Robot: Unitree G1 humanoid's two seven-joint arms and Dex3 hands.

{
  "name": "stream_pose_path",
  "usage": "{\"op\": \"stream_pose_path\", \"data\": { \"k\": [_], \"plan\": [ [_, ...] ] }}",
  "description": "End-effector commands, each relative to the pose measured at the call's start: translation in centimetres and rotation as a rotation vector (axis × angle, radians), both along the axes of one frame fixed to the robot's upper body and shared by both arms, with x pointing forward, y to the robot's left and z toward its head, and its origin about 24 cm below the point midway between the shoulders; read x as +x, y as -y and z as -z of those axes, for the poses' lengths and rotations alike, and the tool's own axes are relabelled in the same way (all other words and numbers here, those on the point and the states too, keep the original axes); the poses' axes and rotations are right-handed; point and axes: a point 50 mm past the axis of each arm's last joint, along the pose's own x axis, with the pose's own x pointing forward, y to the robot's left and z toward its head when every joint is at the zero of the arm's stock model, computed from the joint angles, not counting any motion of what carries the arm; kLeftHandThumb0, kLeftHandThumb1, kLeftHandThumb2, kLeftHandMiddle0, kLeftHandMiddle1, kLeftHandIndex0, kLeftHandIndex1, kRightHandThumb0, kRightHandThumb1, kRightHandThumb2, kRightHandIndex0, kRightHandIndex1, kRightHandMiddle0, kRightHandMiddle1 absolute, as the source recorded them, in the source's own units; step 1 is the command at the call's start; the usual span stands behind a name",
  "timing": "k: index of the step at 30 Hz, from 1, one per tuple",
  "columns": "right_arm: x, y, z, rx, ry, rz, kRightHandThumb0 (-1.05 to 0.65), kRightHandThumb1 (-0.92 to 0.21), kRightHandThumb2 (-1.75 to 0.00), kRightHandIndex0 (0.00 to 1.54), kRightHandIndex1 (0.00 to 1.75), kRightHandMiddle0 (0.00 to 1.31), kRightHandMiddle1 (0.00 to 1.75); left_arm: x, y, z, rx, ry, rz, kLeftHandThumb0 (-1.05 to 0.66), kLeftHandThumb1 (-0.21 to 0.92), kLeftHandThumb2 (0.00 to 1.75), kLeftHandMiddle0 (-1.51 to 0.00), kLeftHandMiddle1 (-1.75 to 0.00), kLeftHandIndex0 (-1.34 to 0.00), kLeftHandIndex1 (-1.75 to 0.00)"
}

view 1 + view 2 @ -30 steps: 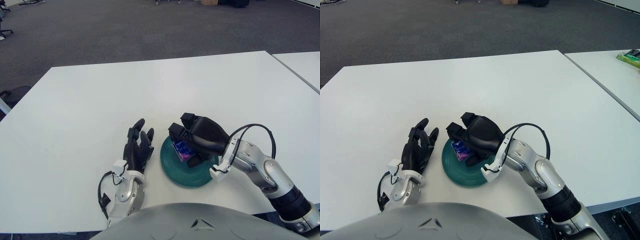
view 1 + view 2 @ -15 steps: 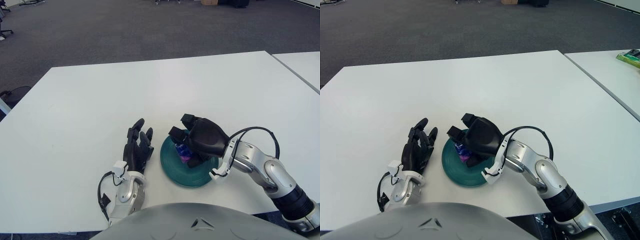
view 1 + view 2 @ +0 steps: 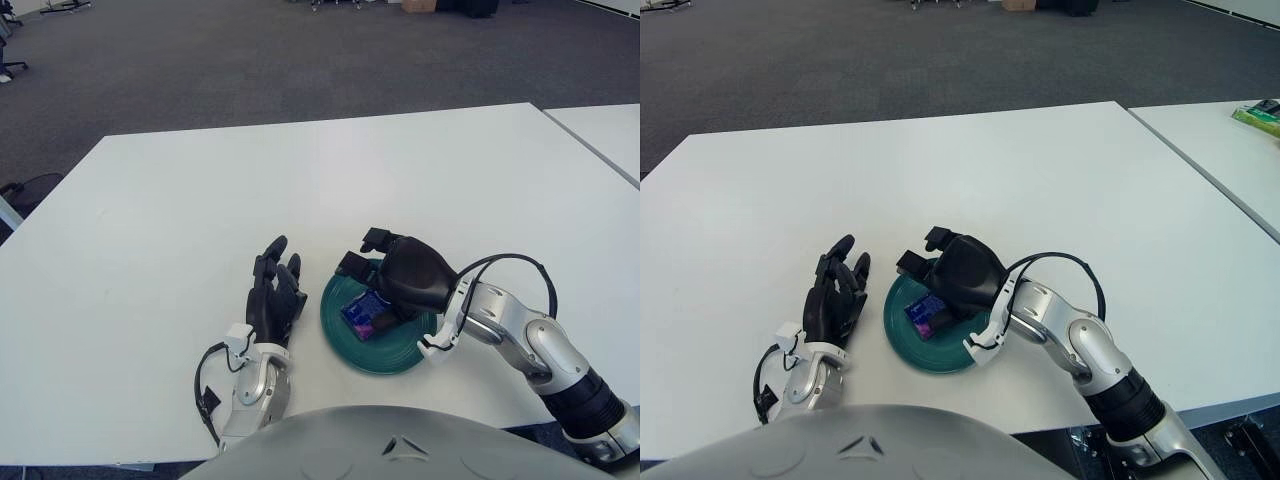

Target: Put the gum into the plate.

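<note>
White counter (image 3: pixel 300 180) carries the plate (image 3: pixel 400 352), where the gum (image 3: pixel 364 314) lies. Right robot hand (image 3: pixel 385 275), fingers loosened, hovers just above; withdrawing carelessly could snag the gum. Left robot hand (image 3: pixel 274 296) shows beside the plate's left.

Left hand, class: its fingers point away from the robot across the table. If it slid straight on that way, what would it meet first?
Nothing: ahead of the left hand the white table looks free to its far edge.

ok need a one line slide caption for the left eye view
Gum pack lying in the teal plate, right robot hand open over its far side, left robot hand idle beside the plate's left edge.
</note>
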Motion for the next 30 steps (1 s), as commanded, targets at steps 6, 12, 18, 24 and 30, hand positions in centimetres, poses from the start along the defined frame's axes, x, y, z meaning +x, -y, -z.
{"op": "stream_pose_path", "data": {
  "k": [6, 12, 18, 24, 30],
  "plan": [
    [0.6, -0.3, 0.1, 0.013, -0.028, -0.007, -0.98, -0.92, -1.10, 0.41, 0.07, 0.00, 0.49, 1.8, 2.0, -0.7, -0.119, 0.029, -0.007, -0.63, 0.92, 0.98, -0.29, 0.00, 0.00, -0.62],
    [0.6, -0.5, 0.2, 0.072, -0.046, 0.003, -1.02, -0.92, -1.09, 0.34, 0.02, 0.00, 0.46, 1.7, 1.9, -0.8, -0.126, 0.035, -0.004, -0.63, 0.92, 0.98, -0.28, 0.00, 0.00, -0.59],
    [0.9, -0.4, -0.1, 0.178, -0.057, 0.045, -1.04, -0.92, -1.08, 0.30, 0.00, 0.00, 0.47, 1.8, 1.7, -0.9, -0.129, 0.042, -0.007, -0.62, 0.92, 0.98, -0.28, 0.00, 0.00, -0.59],
    [1.1, -0.2, -0.1, 0.359, -0.128, 0.137, -1.03, -0.92, -1.02, 0.28, 0.00, 0.00, 0.56, 1.9, 1.6, -0.9, -0.127, 0.051, -0.006, -0.60, 0.92, 0.97, -0.31, -0.01, 0.00, -0.66],
    [1.5, 1.2, 0.3, 0.725, -0.439, 0.258, -1.03, -0.92, -0.96, 0.12, 0.00, 0.00, 0.40, 1.7, 1.4, -0.8, -0.082, 0.058, -0.007, -0.61, 0.92, 0.95, -0.35, -0.02, 0.00, -0.74]
  ]
}}
